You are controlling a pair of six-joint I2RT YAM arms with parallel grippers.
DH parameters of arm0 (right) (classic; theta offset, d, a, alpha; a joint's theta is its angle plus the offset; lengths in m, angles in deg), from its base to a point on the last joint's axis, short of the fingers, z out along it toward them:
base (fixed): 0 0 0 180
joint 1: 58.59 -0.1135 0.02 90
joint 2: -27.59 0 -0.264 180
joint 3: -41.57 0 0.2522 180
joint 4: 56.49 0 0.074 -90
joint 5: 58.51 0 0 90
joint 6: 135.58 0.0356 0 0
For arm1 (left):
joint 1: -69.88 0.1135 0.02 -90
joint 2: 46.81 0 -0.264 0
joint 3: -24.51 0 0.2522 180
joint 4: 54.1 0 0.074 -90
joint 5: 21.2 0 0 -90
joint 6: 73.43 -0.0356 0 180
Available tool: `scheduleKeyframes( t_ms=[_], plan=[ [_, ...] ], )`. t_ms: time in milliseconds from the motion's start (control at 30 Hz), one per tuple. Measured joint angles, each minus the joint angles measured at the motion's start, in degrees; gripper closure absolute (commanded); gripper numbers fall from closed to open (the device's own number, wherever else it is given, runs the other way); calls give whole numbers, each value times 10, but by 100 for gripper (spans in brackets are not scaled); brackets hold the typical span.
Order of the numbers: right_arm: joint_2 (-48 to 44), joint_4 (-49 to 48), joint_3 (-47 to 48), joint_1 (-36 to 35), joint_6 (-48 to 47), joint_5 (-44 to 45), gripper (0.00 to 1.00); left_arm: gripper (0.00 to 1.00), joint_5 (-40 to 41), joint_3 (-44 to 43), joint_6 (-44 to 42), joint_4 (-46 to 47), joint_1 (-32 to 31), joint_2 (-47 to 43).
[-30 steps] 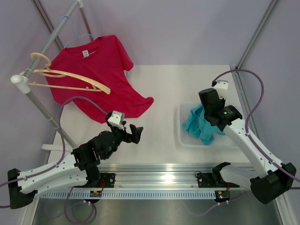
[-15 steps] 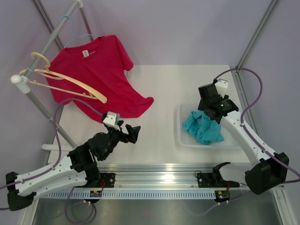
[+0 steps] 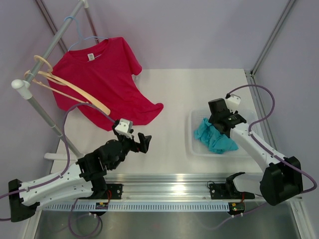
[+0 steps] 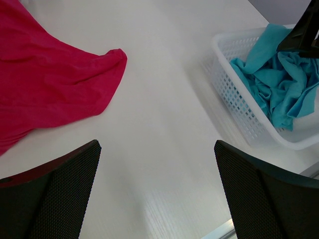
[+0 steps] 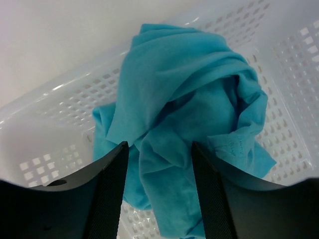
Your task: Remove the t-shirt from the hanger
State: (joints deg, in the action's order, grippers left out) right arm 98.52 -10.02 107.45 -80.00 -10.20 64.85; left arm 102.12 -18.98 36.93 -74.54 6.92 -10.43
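The right gripper [image 5: 159, 149] stands partly open just above the teal t-shirt [image 5: 184, 84], gripping nothing I can see. The shirt lies bunched in the white basket [image 5: 60, 99] on the right. If that arm lifts with a fold snagged on a finger, the shirt could trail out over the rim. The left gripper [image 4: 157, 144] hangs wide open and empty. Only the right wrist view shows the finger gap, and only the top view shows the bare wooden hanger [image 3: 75, 89] on the far-left rail [image 3: 50, 45].
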Motion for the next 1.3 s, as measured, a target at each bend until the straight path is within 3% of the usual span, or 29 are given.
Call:
scheduleKeyframes(
  t_ms=[400, 567, 800, 867, 933, 1033, 1300],
  plan=[
    [149, -24, -15, 27, 86, 25, 35, 1, -10, 0, 0, 0, 0, -4],
    [140, -15, -10, 27, 96, 26, 33, 1, -10, 0, 0, -1, 0, -4],
    [79, 61, 59, 27, 76, 26, 22, 1, -10, -3, 1, -17, 0, -10],
    [52, 73, 90, 27, 60, 18, 15, 1, -5, -15, 6, -32, 0, -5],
    [24, 79, 115, 27, 38, 1, 6, 1, 9, -40, 17, -56, 0, 11],
    [-21, 79, 125, 27, 6, -31, 0, 1, 33, -102, 30, -96, 0, 49],
    [-148, 54, 67, 27, -50, -169, 1, 1, 138, -331, 26, -160, 0, 212]
  ],
)
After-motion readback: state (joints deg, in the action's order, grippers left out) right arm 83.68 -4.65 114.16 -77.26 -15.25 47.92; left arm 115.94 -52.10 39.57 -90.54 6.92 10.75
